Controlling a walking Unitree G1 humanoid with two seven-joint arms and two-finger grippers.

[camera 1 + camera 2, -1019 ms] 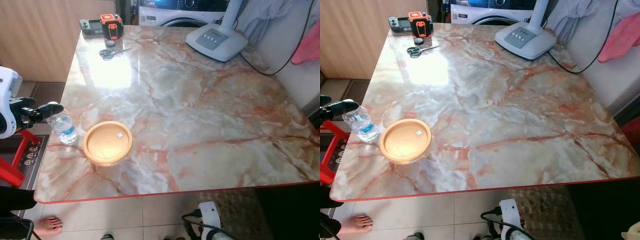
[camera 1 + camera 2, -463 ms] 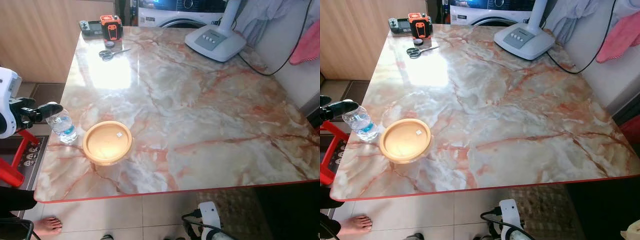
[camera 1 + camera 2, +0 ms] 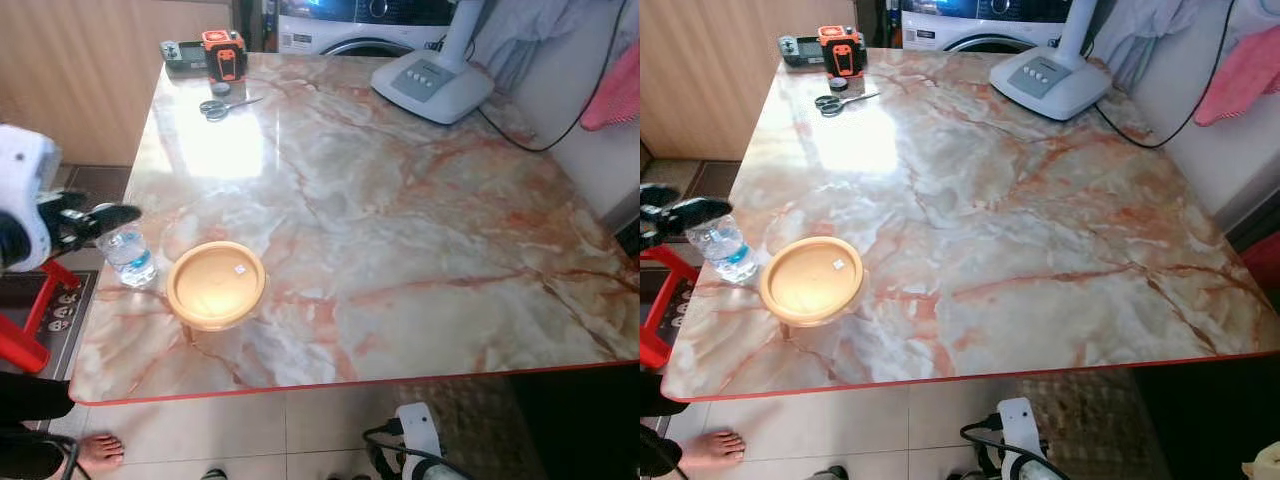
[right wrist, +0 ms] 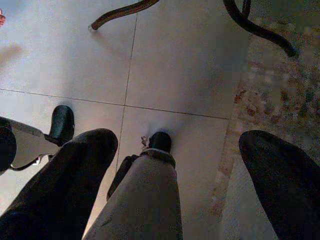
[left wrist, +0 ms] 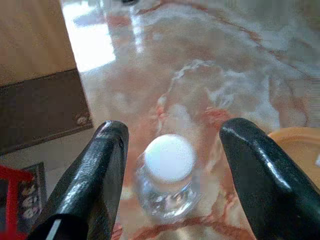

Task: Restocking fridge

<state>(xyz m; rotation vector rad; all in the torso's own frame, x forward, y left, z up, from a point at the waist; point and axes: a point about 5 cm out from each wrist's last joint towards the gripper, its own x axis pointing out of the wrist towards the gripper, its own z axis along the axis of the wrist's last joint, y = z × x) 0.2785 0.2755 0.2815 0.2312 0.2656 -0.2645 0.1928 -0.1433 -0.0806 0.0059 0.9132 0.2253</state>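
Observation:
A small clear water bottle [image 3: 130, 255] with a white cap and blue label stands near the left edge of the marble table [image 3: 400, 200]. My left gripper [image 3: 108, 217] hovers just above and left of it, open; in the left wrist view the bottle's cap [image 5: 169, 157] sits between and below the two black fingers [image 5: 97, 170], untouched. A round orange-lidded container [image 3: 215, 284] rests right beside the bottle. My right gripper [image 4: 175, 165] hangs open below the table, over the tiled floor.
Scissors [image 3: 222, 105], an orange-black device [image 3: 222, 52] and a grey controller [image 3: 180, 50] lie at the far left corner. A white fan base [image 3: 435, 82] with a black cable stands at the back right. A red stool [image 3: 25, 330] and a person's bare foot [image 3: 98, 450] are at the left.
My left gripper has risen slightly and shifted toward the bottle; its fingers now reach over the cap. Bottle and container have not moved.

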